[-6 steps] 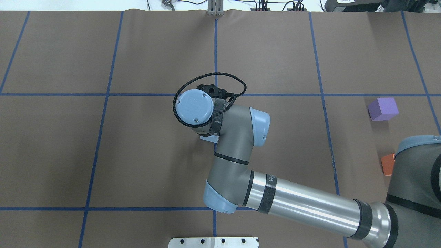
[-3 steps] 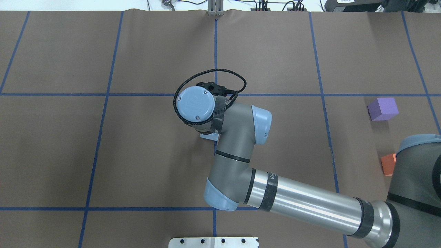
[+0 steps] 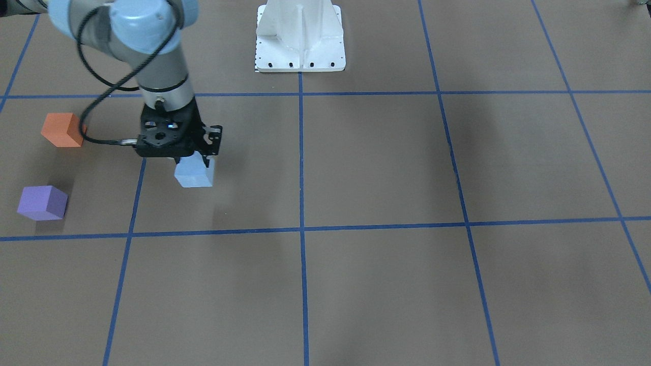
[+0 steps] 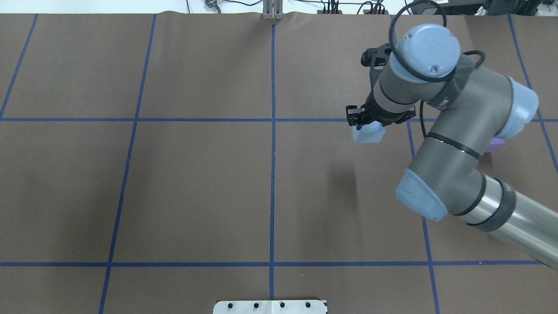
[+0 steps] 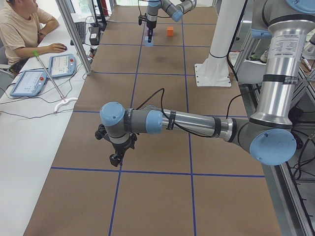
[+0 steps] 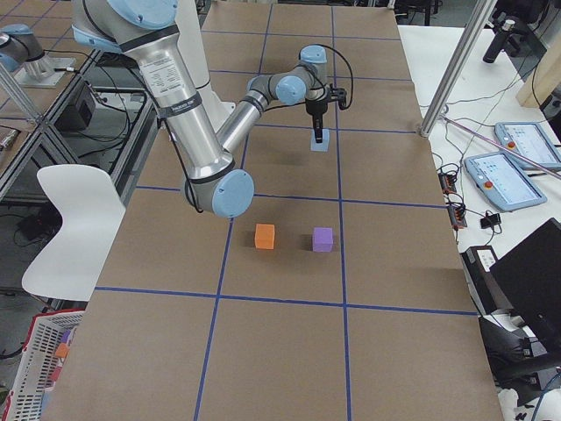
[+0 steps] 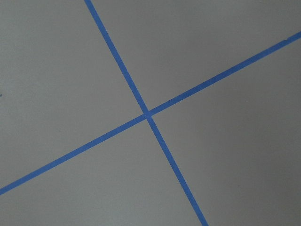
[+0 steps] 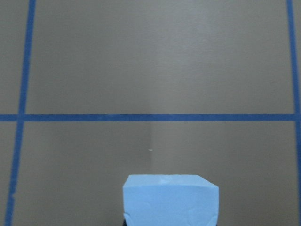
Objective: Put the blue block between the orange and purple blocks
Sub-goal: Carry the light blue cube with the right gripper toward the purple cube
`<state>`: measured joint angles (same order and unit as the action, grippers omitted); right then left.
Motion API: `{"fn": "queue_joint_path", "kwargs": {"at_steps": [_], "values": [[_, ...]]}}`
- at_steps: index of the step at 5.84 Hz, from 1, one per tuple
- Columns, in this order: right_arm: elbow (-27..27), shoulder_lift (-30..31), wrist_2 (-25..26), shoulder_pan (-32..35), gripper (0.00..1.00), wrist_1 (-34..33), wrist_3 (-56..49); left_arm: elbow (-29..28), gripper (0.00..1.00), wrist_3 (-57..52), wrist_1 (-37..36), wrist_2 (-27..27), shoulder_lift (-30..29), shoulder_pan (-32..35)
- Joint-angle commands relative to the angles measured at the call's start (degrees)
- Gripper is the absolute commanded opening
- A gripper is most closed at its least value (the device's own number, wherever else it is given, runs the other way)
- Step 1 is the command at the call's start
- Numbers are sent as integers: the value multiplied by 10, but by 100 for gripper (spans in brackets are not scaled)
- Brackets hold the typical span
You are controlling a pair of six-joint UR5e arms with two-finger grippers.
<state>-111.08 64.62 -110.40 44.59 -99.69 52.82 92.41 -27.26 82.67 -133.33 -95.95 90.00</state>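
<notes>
The right gripper [image 6: 317, 135] points down, blue block [image 6: 320, 146] at its tips. Orange block [image 6: 265, 236] and purple block [image 6: 323, 239] lie well apart from it, nearer the camera.

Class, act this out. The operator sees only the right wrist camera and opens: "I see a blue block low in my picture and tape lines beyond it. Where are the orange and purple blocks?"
Observer: In the front-facing view, the orange block and the purple block both lie to the robot's right of the blue block.
Operator: Is there a gap between those two?
Observer: Yes. The right-side view shows them apart, not touching.
Operator: Is my block resting on the table?
Observer: No. Overhead, its shadow lies apart from it, so it hangs lifted in the jaws of the right arm.
</notes>
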Motion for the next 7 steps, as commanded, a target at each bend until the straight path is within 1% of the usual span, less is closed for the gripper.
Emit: {"fn": "queue_joint_path", "kwargs": {"at_steps": [1, 2, 3, 4, 5, 6, 7], "values": [[-45, 113, -39, 78, 13, 5, -130, 1, 100, 0, 2, 0, 0, -1], [-46, 189, -66, 112, 13, 77, -166, 2, 100, 0, 2, 0, 0, -1], [-38, 292, -85, 123, 14, 207, -165, 2, 100, 0, 2, 0, 0, -1], [0, 352, -85, 123, 14, 310, -163, 1, 100, 0, 2, -1, 0, -1], [51, 366, -86, 123, 18, 384, -156, 2, 100, 0, 2, 0, -1, -1], [74, 366, -84, 122, 21, 401, -140, 2, 100, 0, 2, -1, -1, -1], [78, 361, -83, 119, 22, 402, -135, 3, 100, 0, 3, 0, -1, -1]]}}
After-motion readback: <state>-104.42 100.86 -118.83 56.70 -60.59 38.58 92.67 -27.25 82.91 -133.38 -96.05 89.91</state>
